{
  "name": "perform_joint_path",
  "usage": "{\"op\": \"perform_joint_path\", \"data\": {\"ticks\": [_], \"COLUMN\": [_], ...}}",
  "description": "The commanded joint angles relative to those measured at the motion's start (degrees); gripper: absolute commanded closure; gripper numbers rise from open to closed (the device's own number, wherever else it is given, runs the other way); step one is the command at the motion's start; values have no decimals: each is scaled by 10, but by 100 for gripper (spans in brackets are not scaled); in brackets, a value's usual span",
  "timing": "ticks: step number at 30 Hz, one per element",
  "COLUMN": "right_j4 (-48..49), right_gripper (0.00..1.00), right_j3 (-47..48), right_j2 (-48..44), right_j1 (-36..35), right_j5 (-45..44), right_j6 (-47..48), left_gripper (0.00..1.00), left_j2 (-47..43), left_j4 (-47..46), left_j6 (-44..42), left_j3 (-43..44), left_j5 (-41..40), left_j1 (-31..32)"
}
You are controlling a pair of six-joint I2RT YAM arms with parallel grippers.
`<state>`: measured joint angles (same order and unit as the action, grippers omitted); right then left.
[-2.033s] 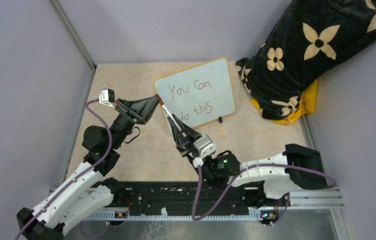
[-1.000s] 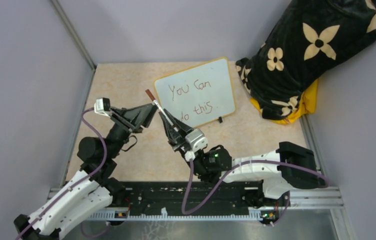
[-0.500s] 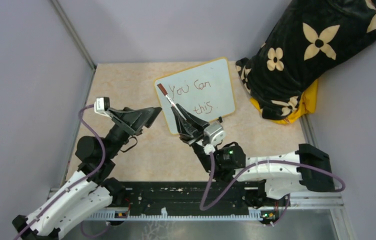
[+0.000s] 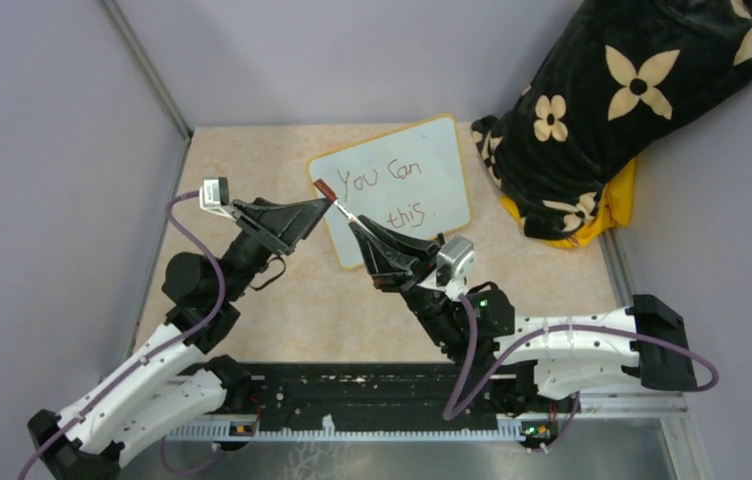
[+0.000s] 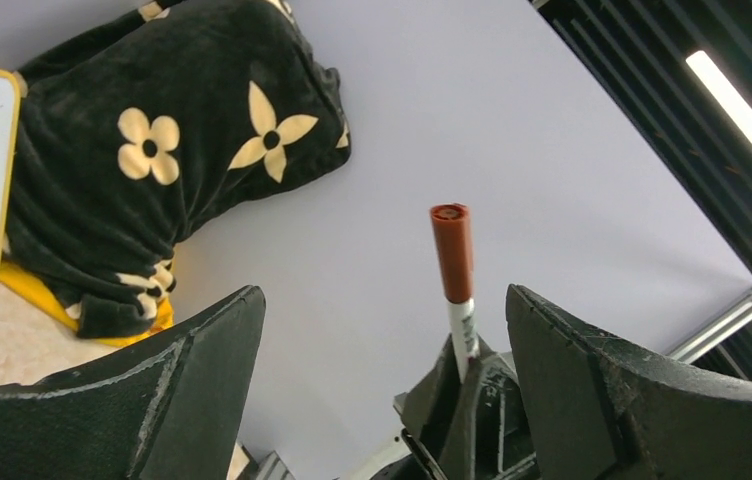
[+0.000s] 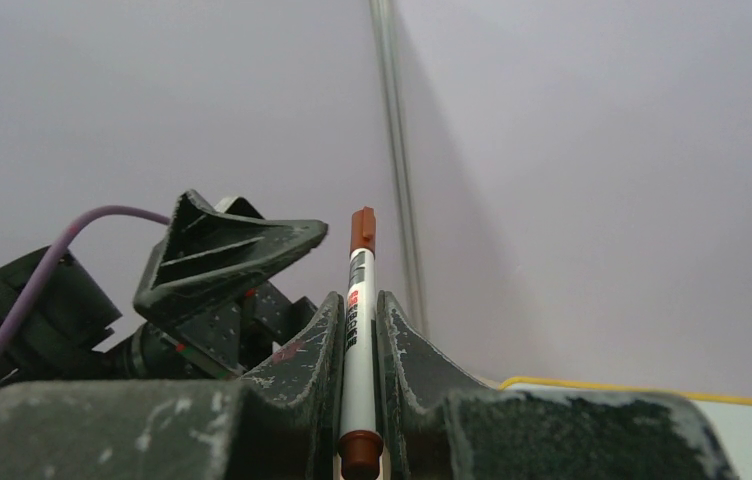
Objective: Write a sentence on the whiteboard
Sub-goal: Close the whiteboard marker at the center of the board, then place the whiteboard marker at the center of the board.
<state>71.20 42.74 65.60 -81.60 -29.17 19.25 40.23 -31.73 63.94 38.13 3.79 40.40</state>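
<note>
Whiteboard, bearing the sentence, lies at 12 o'clock on the table. Right gripper clamps a capped marker over the board's 9 o'clock edge. Left gripper, jaws wide, is just beside the cap.

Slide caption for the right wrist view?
Right gripper shut on a brown-capped marker, left gripper close beside it.

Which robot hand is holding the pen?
The right hand, with its fingers shut tight around the brown-capped pen. The left hand is wide open and holds nothing.
</note>
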Motion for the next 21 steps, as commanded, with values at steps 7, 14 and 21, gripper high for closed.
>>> {"op": "perform_joint_path", "data": {"ticks": [7,14,21], "right_j4": [-22,-40,-39], "right_gripper": [100,100,100], "right_j3": [-5,-2,0], "right_j2": [-13,-12,-4], "right_j1": [0,0,0], "right_j5": [30,37,24], "right_j6": [-50,-60,-59], "left_gripper": [21,45,77], "left_j2": [2,2,7], "left_j4": [-41,-44,-37], "left_j6": [-25,-20,3], "left_j3": [28,24,18], "left_j5": [-9,-23,-2], "left_j1": [1,1,1]}}
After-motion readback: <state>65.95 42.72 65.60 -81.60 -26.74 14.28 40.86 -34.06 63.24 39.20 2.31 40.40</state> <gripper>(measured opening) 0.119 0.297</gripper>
